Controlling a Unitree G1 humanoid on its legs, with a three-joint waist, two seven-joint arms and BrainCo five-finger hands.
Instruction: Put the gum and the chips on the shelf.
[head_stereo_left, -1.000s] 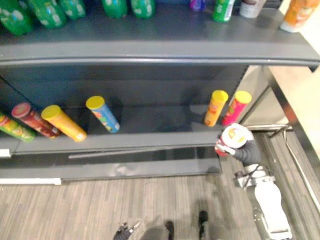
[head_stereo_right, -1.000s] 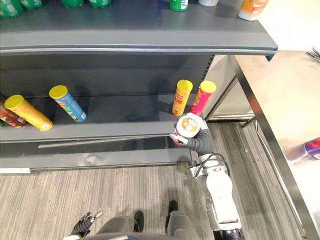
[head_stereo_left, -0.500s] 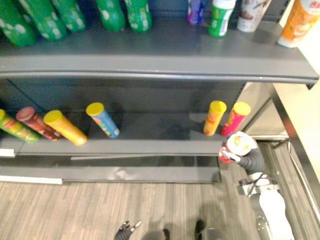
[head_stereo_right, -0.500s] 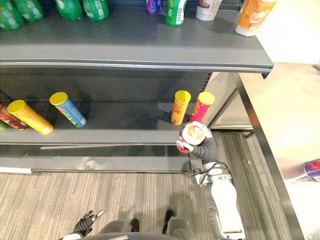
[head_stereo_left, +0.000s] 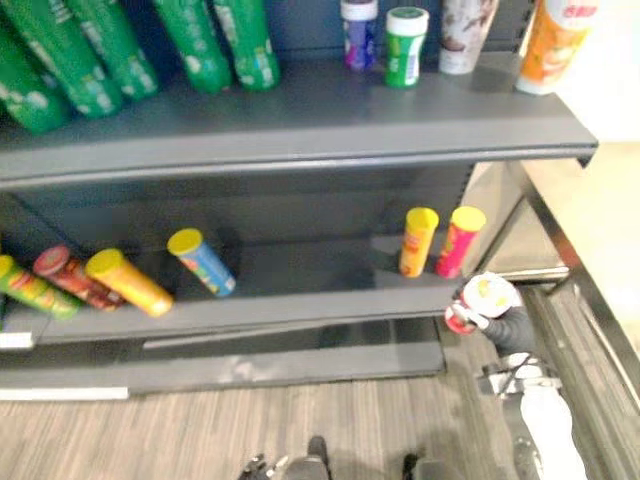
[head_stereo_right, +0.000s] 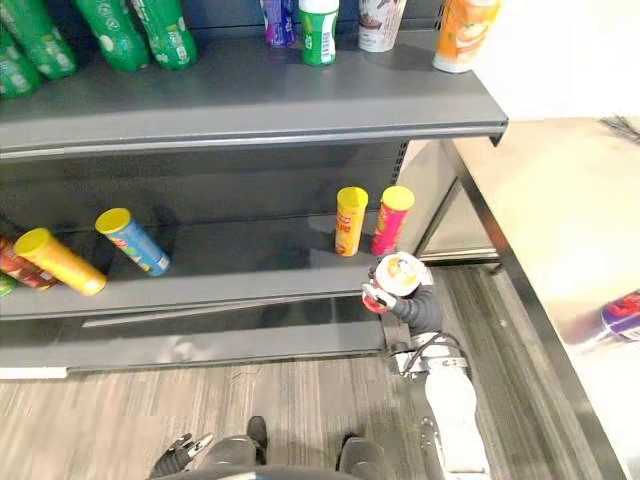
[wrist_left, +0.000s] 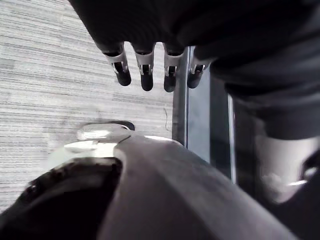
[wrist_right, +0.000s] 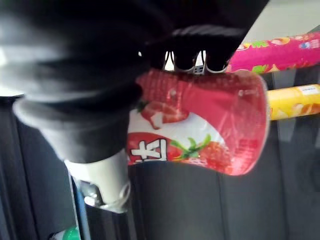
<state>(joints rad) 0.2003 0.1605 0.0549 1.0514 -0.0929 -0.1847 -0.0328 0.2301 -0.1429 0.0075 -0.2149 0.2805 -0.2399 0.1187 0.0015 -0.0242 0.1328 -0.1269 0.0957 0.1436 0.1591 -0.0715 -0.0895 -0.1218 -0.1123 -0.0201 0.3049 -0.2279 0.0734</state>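
Note:
My right hand (head_stereo_left: 507, 326) is shut on a red gum container (wrist_right: 200, 135) with a strawberry print and a white lid (head_stereo_right: 402, 272). The container is held upright just off the front right corner of the lower shelf (head_stereo_left: 300, 300), below a yellow can (head_stereo_left: 418, 240) and a pink can (head_stereo_left: 459, 240) that stand there. In the right wrist view the fingers (wrist_right: 192, 60) curl over the container's side. My left hand (wrist_left: 145, 70) hangs low over the grey floor with straight fingers and holds nothing.
The lower shelf also holds a tilted blue can (head_stereo_left: 202, 262) and yellow (head_stereo_left: 128, 282), red (head_stereo_left: 70, 275) and green (head_stereo_left: 25, 285) cans at the left. The upper shelf (head_stereo_left: 300, 130) carries green bottles (head_stereo_left: 230, 40), two small containers (head_stereo_left: 405, 45), a cup and an orange bottle (head_stereo_left: 555, 45).
The whole picture has shifted, so more of the upper shelf shows. My right hand keeps the container near the lower shelf's front right corner; the left hand stays low.

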